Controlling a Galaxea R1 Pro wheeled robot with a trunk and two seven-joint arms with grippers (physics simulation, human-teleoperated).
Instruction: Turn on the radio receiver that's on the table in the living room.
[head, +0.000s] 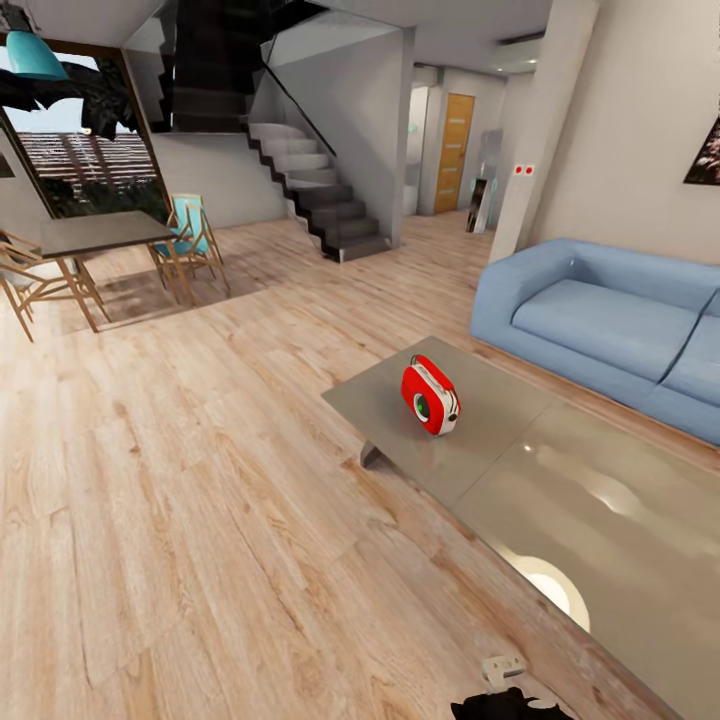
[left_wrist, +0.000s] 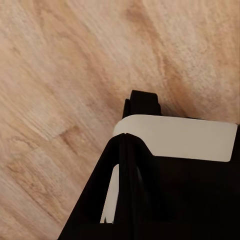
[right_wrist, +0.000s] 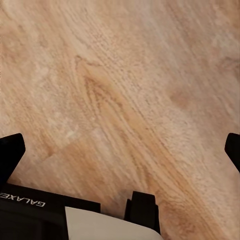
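Right hand (right_wrist: 120, 150) spread above wood floor (right_wrist: 125, 85).

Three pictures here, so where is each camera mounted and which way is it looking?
Head view: on the robot's head, looking forward and down at the red radio on the low table, with the sofa behind; a dark body part at the bottom edge.
Left wrist view: on the left arm, facing the wood floor, past black and white robot parts.
Right wrist view: on the right arm, facing floor between two black fingertips.
Shared: all show the plank floor.
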